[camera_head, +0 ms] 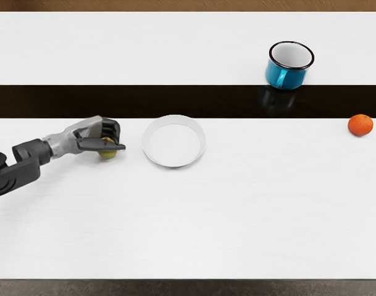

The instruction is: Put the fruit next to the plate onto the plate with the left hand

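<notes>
A small yellow-green fruit lies on the white table just left of the white plate. My left hand comes in from the left edge and has its fingers curled around the fruit from above, so only the fruit's lower part shows. The fruit appears to be at table level, a short gap away from the plate's left rim. The plate holds nothing.
An orange fruit sits near the right edge of the table. A blue mug with a white inside stands on the far white surface, beyond a dark gap that runs across the view.
</notes>
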Controlling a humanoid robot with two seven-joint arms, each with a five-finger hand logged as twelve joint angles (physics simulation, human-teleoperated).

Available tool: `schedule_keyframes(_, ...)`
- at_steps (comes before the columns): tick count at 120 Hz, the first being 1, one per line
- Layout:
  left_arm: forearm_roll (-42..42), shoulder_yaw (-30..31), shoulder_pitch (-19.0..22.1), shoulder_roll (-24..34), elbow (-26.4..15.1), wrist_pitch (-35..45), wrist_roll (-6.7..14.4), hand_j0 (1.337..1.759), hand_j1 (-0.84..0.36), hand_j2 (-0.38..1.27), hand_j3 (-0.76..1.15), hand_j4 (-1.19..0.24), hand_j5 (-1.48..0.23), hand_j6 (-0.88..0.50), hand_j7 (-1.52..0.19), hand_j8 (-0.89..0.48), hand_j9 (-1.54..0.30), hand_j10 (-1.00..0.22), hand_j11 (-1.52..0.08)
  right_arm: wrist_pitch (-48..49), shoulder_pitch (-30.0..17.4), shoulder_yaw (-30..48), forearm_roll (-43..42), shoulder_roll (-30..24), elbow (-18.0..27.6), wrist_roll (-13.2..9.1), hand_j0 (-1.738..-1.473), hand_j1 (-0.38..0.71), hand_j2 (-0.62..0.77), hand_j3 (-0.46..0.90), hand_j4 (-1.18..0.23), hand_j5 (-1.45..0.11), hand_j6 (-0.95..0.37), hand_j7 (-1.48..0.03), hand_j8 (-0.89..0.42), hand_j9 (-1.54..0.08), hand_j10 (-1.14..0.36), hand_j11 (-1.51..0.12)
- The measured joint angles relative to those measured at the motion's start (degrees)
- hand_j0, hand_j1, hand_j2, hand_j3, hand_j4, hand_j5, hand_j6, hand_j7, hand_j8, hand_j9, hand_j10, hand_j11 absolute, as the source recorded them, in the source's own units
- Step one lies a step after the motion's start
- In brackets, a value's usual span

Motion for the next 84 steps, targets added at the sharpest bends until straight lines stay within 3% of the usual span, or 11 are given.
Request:
schedule_keyframes(60,-1.1,-0.5,-5.3,-2.5,0.0,-0.3,0.0,1.648,-0.62,0.25,0.0,-0.87,-1.13,-0.87,-1.13,-0.85,-1.17,-0.61,-1.19,0.0,0.0,0.0,0.0,0.0,0.0,0.0,-1.658,-0.35,0.0,0.0,0.0,0.0,0.0,0.0,0.0,0.0,0.0,0.0)
schedule_keyframes(84,-1.1,-0.6,-6.8,-5.4,0.4,-0.2,-0.1,1.655,-0.67,0.48,0.0,-0.88,-1.11,-0.88,-1.12,-0.88,-1.15,-0.64,-1.18,0.0,0.0,-0.1,0.0,0.0,0.0,0.0,-1.658,-0.35,0.0,0.0,0.0,0.0,0.0,0.0,0.0,0.0,0.0,0.0)
